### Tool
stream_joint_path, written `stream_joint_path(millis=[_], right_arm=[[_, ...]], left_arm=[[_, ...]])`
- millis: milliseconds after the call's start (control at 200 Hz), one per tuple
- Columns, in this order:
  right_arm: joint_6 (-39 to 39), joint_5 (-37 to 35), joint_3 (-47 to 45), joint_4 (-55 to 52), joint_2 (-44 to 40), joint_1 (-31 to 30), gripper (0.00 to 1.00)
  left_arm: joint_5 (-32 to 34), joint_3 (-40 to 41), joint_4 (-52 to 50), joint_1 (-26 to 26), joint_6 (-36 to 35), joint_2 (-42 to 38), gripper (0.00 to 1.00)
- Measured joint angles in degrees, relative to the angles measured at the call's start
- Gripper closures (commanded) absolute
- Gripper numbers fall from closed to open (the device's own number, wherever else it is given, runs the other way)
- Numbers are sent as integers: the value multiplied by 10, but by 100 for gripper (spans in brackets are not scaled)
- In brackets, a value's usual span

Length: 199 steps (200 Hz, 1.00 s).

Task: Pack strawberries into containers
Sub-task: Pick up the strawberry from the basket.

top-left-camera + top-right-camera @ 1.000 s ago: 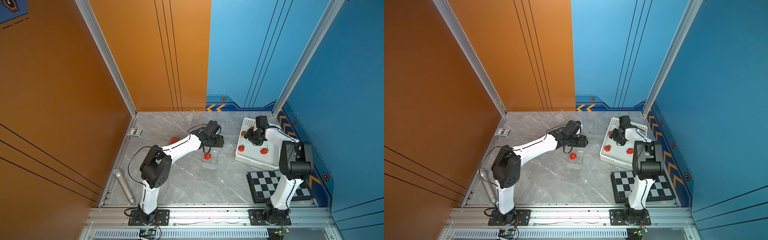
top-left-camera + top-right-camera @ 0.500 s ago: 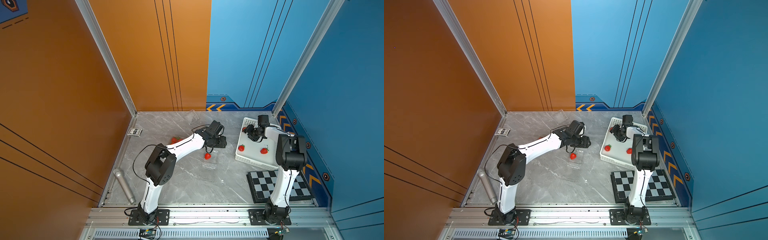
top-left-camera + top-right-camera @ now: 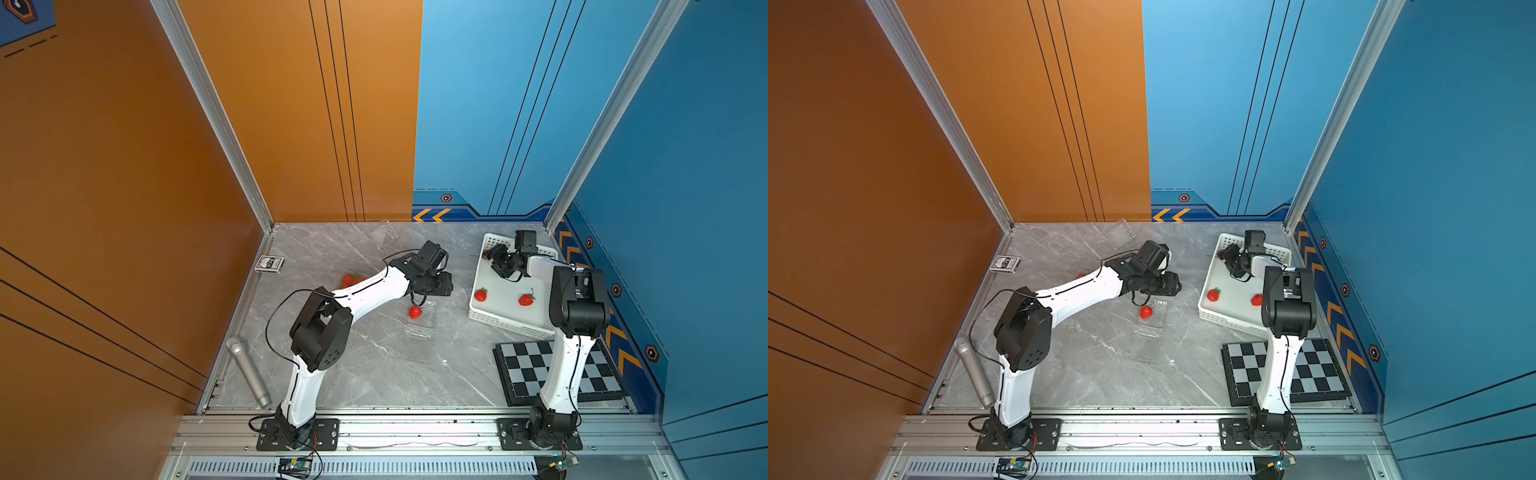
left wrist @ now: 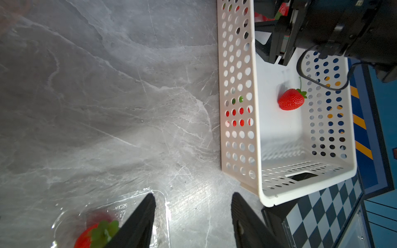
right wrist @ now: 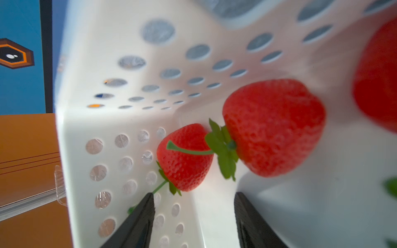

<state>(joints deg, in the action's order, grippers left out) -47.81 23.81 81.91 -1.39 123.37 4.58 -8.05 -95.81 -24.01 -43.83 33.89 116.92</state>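
White basket [image 3: 511, 324]: right gripper [image 5: 193, 194], open and empty, has edged into its far corner toward two strawberries [image 5: 187, 156]; left gripper [image 4: 192, 194] hovers released beside the one-berry container [image 4: 120, 208].

Robot lab test cell, orange and blue panel walls [image 3: 291, 104], aluminium frame [image 3: 212, 112], marble-look tabletop [image 3: 374, 374]

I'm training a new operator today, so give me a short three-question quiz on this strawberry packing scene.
1. Which gripper is inside the basket?
2. True or false: the right gripper holds a strawberry.
3. The strawberry by the left gripper lies: A in a clear container, B in the basket, C on the checkerboard.
Key: 1 right; 2 false, its jaws stand open and empty; 3 A.
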Motion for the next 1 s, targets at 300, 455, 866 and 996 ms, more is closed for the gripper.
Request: stream_joint_path(millis=[300, 455, 866, 996], right_arm=[[-48, 7, 15, 70, 33, -1, 42], [-88, 16, 15, 113, 45, -1, 41], [-242, 18, -12, 257, 72, -1, 41], [-292, 14, -17, 306, 86, -1, 41]], left_arm=[[0, 0, 0, 0, 0, 0, 41], [0, 1, 0, 0, 0, 0, 41], [0, 6, 0, 0, 0, 0, 42], [0, 12, 0, 1, 0, -1, 42]])
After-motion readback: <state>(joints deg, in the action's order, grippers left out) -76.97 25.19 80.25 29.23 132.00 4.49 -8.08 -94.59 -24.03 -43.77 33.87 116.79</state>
